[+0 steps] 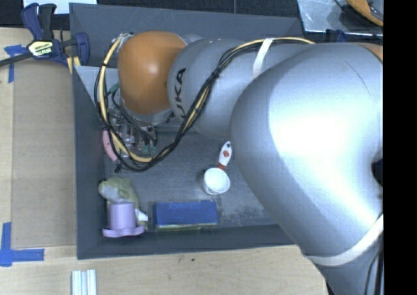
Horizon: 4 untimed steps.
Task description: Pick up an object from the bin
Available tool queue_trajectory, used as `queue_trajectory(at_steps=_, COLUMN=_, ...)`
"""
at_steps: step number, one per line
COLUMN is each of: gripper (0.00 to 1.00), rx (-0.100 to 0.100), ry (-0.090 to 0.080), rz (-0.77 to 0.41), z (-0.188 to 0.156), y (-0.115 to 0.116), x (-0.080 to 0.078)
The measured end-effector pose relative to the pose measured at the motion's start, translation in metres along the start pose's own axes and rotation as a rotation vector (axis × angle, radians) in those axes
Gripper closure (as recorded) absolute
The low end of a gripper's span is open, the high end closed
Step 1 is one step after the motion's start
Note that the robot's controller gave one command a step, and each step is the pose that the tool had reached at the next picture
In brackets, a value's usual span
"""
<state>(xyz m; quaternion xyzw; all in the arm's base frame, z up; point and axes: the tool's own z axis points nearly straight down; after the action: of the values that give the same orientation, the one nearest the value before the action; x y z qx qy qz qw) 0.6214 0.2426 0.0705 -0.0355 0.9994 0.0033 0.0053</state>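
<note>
Grey metal bin [88, 189], rectangular blue sponge [186, 213]

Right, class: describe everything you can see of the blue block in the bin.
The blue block is a flat rectangle, soft-looking like a sponge, with a thin greenish layer along its lower edge. It lies flat, lengthwise along the bin's near wall, just right of a lilac plastic piece; nothing rests on it.
</note>
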Motion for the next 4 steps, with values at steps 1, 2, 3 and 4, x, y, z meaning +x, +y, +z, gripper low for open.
queue_trajectory(at_steps=1, gripper=1.00, rx=0.008, ry=0.008, rz=-0.155, z=0.000, y=-0.031, x=-0.003)
queue_trajectory(at_steps=2, gripper=1.00, rx=0.007, ry=0.008, rz=-0.154, z=0.000, y=-0.031, x=-0.003)
queue_trajectory(at_steps=3, gripper=1.00, rx=0.007, ry=0.010, rz=-0.154, z=-0.017, y=-0.031, x=-0.002)
queue_trajectory(at_steps=4, gripper=1.00, rx=0.007, ry=0.008, rz=-0.153, z=-0.051, y=-0.031, x=-0.003)
